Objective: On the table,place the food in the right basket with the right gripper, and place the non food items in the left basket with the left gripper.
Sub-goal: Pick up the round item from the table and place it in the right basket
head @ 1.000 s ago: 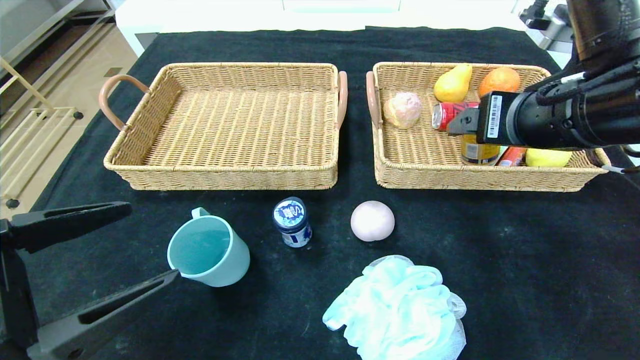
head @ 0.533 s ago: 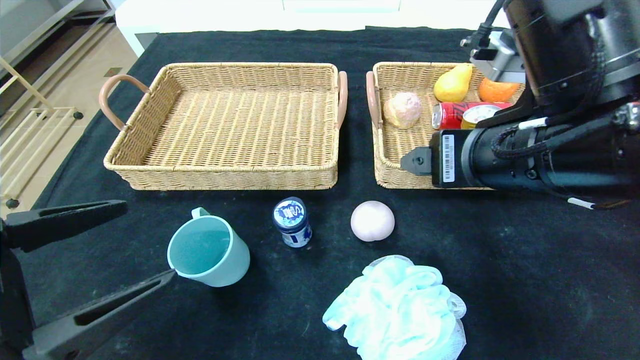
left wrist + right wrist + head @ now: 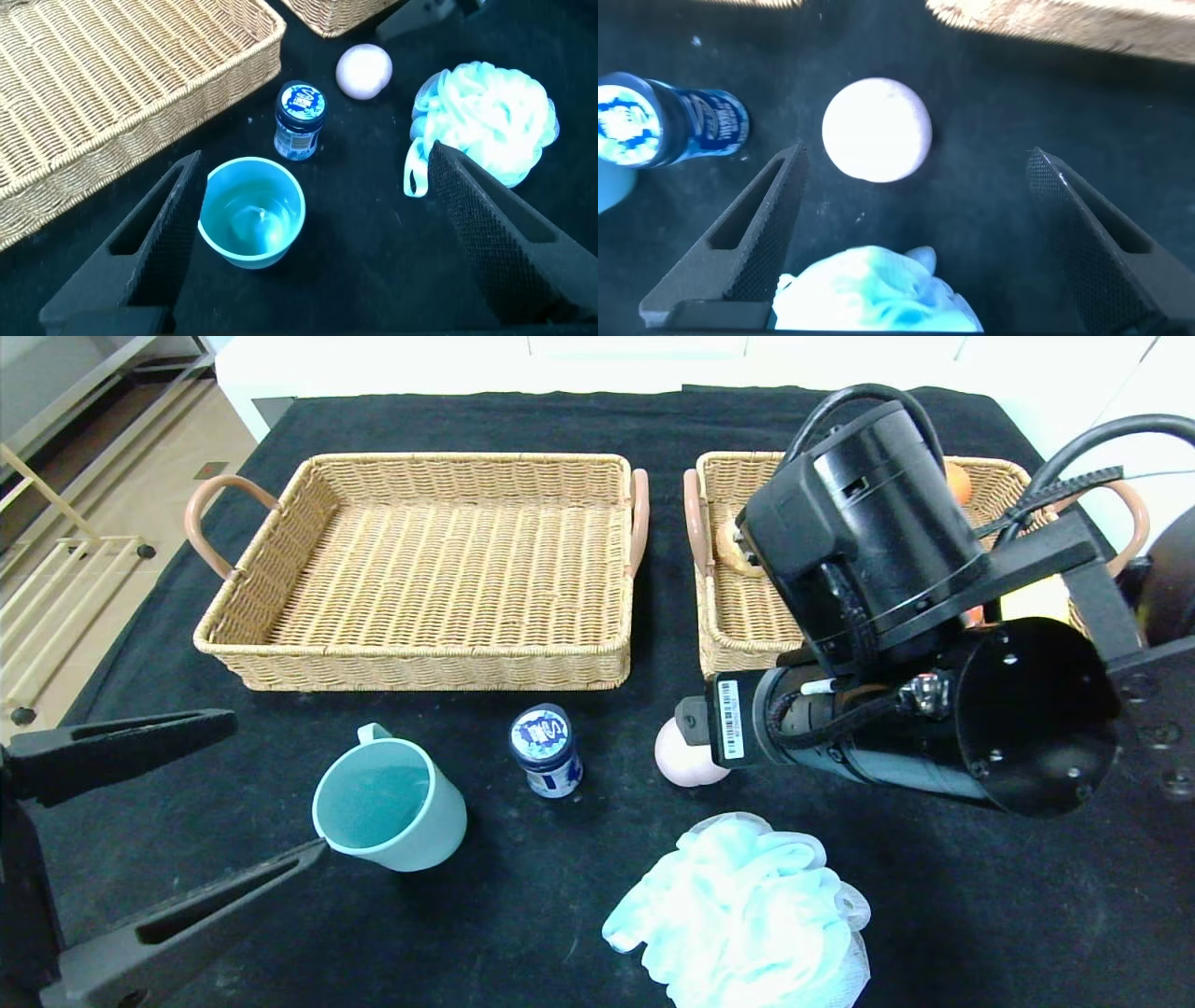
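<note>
Bun (image 3: 877, 129): looks soft and light; you should pinch it gently across its middle.
Right gripper (image 3: 915, 210): spread wide above it.
Left gripper (image 3: 313, 233): spread, parked over cup (image 3: 252, 211).

Seen from the robot's head, high and angled down, the whole black table (image 3: 560, 896) is in frame with both wicker baskets at the far side. The left wrist camera looks down and forward from a moderate height, taking in the teal cup (image 3: 252, 212), blue jar (image 3: 300, 119), pale ball (image 3: 363, 71) and bath sponge (image 3: 491, 121). The right wrist camera hangs much closer, almost straight above the ball (image 3: 877, 129), with the jar (image 3: 673, 124) and the sponge's edge (image 3: 868, 289) at its margins. All three views share that ball, jar and sponge.
</note>
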Robot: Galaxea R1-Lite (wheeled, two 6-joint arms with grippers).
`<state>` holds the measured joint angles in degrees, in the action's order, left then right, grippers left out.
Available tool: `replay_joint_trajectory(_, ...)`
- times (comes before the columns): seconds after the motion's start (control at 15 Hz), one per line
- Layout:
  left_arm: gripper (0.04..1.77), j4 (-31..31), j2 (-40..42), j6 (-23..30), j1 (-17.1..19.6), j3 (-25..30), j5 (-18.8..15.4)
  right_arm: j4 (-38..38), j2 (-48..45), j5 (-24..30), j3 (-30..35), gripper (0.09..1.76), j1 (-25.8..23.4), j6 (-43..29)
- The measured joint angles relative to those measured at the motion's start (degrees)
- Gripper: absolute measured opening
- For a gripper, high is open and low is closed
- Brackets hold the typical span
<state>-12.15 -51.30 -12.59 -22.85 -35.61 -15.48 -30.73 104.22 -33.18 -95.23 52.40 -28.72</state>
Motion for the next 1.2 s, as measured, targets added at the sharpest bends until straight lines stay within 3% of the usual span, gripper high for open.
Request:
replay_joint_trajectory(0.33,1.72,0.0,0.04,0.0,0.0,0.02,0.0,0.63,3.86,-3.08,-0.09,1.7,1.84,-1.76)
replay_joint_trajectory(0.73,1.72,-0.05,0.0,0.0,0.0,0.09,0.0,7.97,7.06,-5.88,0.66,1.7,1.27,-2.3)
replay_joint_trajectory(1.2,1.72,-0.07,0.01,0.0,0.05,0.06,0.0,9.2,9.18,-5.88,0.83,1.7,0.5,-3.36)
